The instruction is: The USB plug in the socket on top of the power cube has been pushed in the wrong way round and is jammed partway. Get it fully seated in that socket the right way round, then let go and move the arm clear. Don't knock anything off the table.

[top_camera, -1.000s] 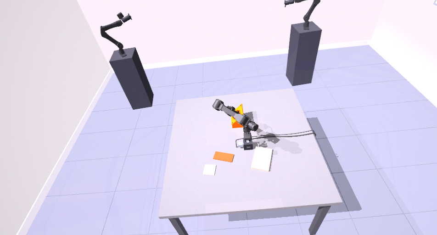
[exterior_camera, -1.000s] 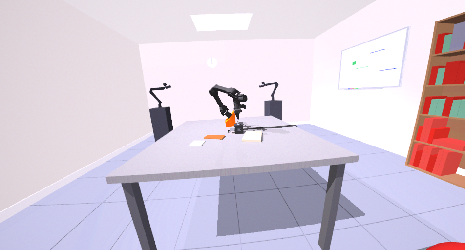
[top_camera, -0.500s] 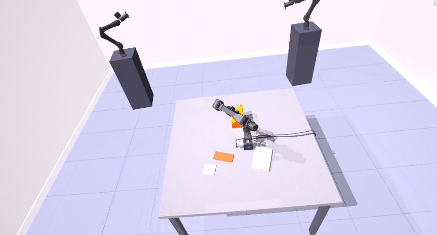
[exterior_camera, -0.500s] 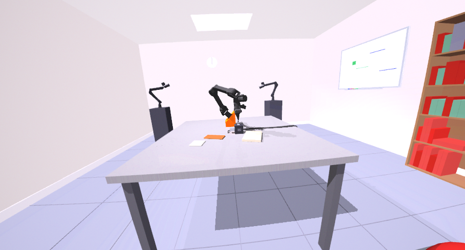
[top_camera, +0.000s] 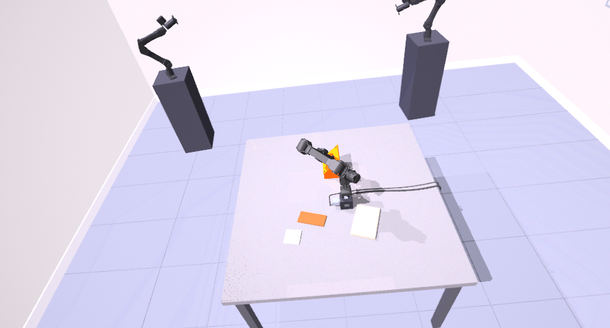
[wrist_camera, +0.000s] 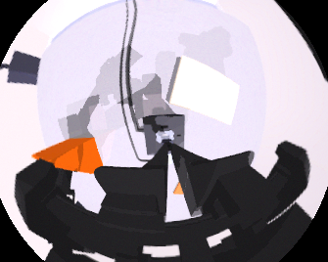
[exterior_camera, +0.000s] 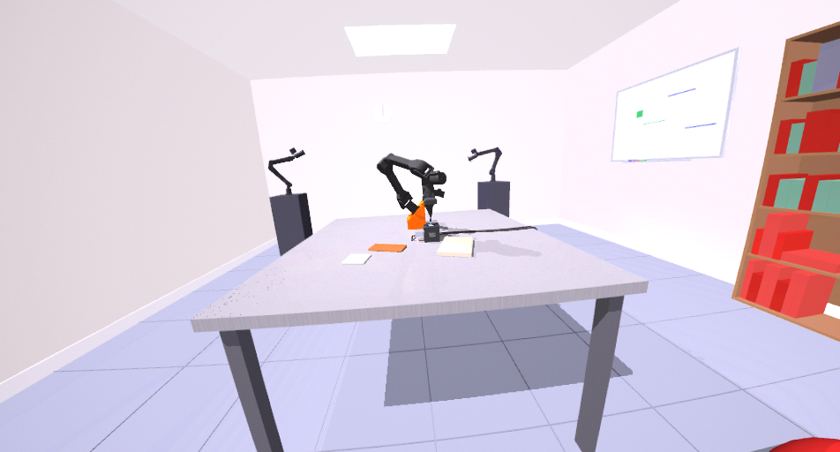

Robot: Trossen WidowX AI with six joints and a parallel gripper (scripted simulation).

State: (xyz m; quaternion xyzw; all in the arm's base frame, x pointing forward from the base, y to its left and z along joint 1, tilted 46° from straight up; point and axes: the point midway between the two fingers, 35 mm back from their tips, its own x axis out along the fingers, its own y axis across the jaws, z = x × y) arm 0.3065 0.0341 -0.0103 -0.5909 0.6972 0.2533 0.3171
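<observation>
The dark power cube (top_camera: 346, 205) (exterior_camera: 431, 235) (wrist_camera: 177, 127) stands on the table. A small pale fitting (top_camera: 346, 197) (wrist_camera: 164, 136) shows on its top, at the socket. My gripper (exterior_camera: 430, 217) (wrist_camera: 168, 147) points down at the cube's top, its fingertips close beside the pale fitting in the wrist view. It is shut on the USB plug, which is mostly hidden at the fingertips. Which way round the plug is, and whether it touches or enters the socket, I cannot tell.
Cables (top_camera: 396, 189) (wrist_camera: 123, 73) run right from the cube. A white piece (top_camera: 335, 201) sits at its left. A cream book (top_camera: 365, 221) (exterior_camera: 456, 247) (wrist_camera: 205, 90), an orange block (top_camera: 311, 218) (exterior_camera: 387, 247) and a white tile (top_camera: 293, 236) (exterior_camera: 356, 259) lie nearer the table's front. An orange bracket (top_camera: 330, 173) stands behind.
</observation>
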